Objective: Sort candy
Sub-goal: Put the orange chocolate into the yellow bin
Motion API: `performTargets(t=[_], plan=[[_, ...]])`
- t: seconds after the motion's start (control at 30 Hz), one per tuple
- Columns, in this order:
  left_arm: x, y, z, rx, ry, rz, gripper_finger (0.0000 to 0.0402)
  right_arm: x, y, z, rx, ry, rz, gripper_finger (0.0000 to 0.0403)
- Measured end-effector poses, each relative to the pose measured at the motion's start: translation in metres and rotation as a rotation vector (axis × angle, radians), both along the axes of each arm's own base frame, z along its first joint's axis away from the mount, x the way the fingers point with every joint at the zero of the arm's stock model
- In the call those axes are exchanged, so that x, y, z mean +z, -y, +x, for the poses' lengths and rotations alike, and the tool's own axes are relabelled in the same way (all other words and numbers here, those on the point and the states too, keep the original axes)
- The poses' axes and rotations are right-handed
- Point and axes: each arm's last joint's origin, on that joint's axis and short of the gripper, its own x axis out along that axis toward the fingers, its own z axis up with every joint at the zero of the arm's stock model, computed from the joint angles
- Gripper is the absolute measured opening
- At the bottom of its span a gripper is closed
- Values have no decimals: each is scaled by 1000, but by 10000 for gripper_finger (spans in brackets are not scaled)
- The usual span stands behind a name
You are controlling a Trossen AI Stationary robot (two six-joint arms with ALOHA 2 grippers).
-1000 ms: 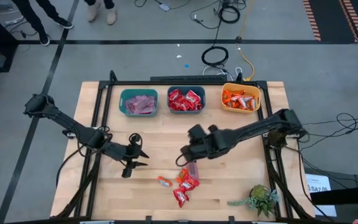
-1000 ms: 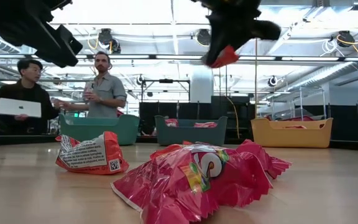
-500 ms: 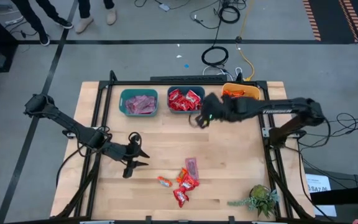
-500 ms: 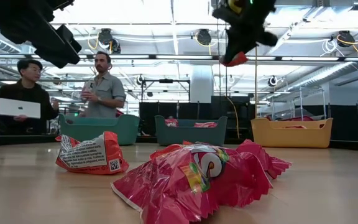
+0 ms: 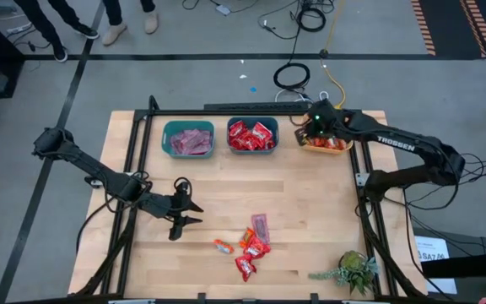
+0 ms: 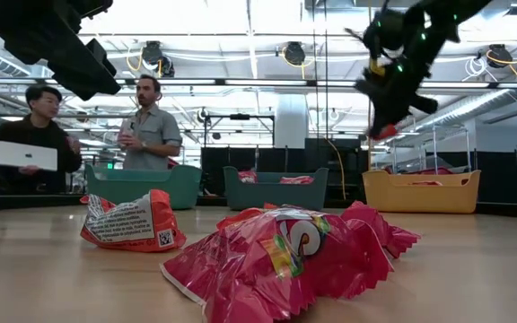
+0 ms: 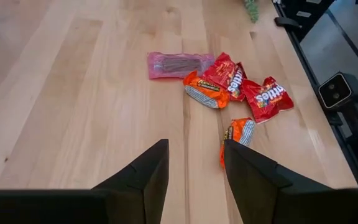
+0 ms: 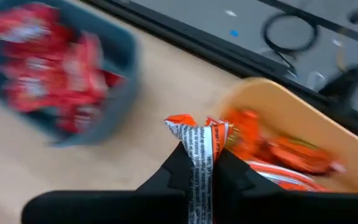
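Observation:
Several loose candy pieces (image 5: 250,249) in red, orange and mauve wrappers lie on the wooden table near its front edge, also seen in the left wrist view (image 7: 229,84) and up close in the low view (image 6: 285,251). My right gripper (image 5: 315,128) is high over the near left rim of the yellow bin (image 5: 337,145), shut on one orange candy (image 8: 197,140). To the left of the pile, my left gripper (image 5: 194,211) hovers open with nothing between its fingers (image 7: 194,171). My right gripper pinches the orange candy between its two fingers, which slant down from the table's right. The wrapper's crimped end (image 8: 194,127) sticks out past the fingertips. The candy is lifted clear, above the yellow bin's edge (image 6: 382,132).
Three bins stand in a row at the far edge: a teal one with mauve candy (image 5: 188,138), a teal one with red candy (image 5: 252,135) and the yellow one with orange candy. A small plant (image 5: 353,270) sits at the near right corner. Two people (image 6: 88,135) stand beyond the table.
My right gripper has swept from above the pile across the table toward the far right, past the middle bin to the yellow bin, carrying the orange candy clear of the table the whole way.

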Motion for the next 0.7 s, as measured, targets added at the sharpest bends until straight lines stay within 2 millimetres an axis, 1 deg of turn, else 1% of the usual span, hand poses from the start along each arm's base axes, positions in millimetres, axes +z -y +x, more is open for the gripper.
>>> performTargets(t=[0.13, 0.2, 0.3, 0.37, 0.47, 0.7], plan=[[0, 0, 0, 0, 0, 0, 162, -13, 15, -17, -23, -70, 3, 31], [0, 0, 0, 0, 0, 0, 162, -18, 21, -23, -12, -75, 26, 30], [0, 0, 0, 0, 0, 0, 162, -20, 28, -30, -49, -80, 17, 30], [0, 0, 0, 0, 0, 0, 162, -20, 33, -34, -96, -84, 3, 38], [0, 0, 0, 0, 0, 0, 162, -20, 37, -39, -140, -89, -2, 64], [0, 0, 0, -1, 0, 0, 162, -20, 43, -47, -173, -99, -3, 151]])
